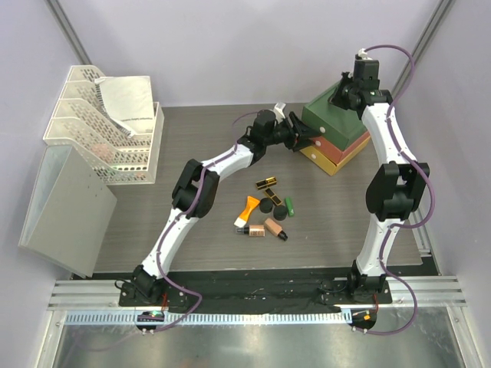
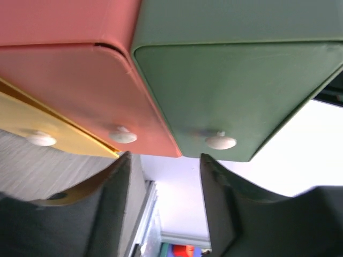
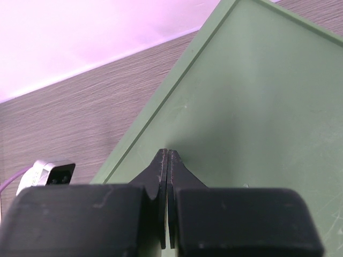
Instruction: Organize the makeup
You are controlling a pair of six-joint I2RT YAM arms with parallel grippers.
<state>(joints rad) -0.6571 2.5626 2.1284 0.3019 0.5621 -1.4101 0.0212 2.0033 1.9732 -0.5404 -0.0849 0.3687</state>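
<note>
We record: left claw (image 2: pixel 166 160), jaws apart, holding nothing, drawer box (image 2: pixel 225 91) fronts just ahead. Right claw (image 3: pixel 168 155), pressed shut, empty, green box top beneath. We find the makeup (image 1: pixel 266 208) clustered on the table (image 1: pixel 199 146), nearer us than the left claw.

The small makeup pieces (image 1: pixel 267 205) lie mid-way across the bench (image 1: pixel 207 138), the stacked plastic drawer box (image 1: pixel 337 134) behind them rightward, white mesh trays (image 1: pixel 100 126) far left.
</note>
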